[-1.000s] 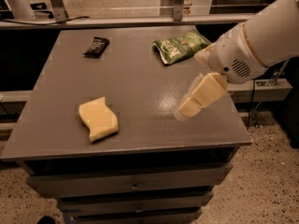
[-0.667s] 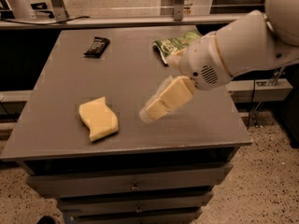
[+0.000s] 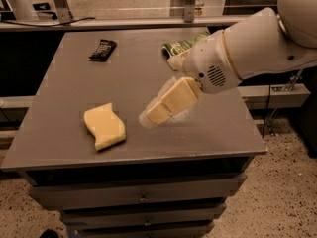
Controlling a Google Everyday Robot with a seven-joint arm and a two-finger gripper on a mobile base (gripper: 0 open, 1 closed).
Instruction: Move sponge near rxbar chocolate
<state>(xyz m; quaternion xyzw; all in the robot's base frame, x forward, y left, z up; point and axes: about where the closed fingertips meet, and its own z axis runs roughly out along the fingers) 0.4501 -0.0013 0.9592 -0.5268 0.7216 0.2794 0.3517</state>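
Observation:
The pale yellow sponge (image 3: 104, 126) lies on the grey table top (image 3: 74, 88) at the front left. The dark rxbar chocolate (image 3: 103, 49) lies flat near the back left of the table. My gripper (image 3: 154, 115), with cream-yellow fingers, hovers above the table's middle, to the right of the sponge and a short gap from it, pointing down-left. It holds nothing. The white arm reaches in from the right.
A crinkled green chip bag (image 3: 182, 45) lies at the back of the table, partly hidden behind my arm. The table is a drawer cabinet with drawers (image 3: 143, 198) below the front edge. A rail and shelf run behind it.
My gripper has moved left across the table, from the right side toward the sponge. The sponge and the rxbar have not moved.

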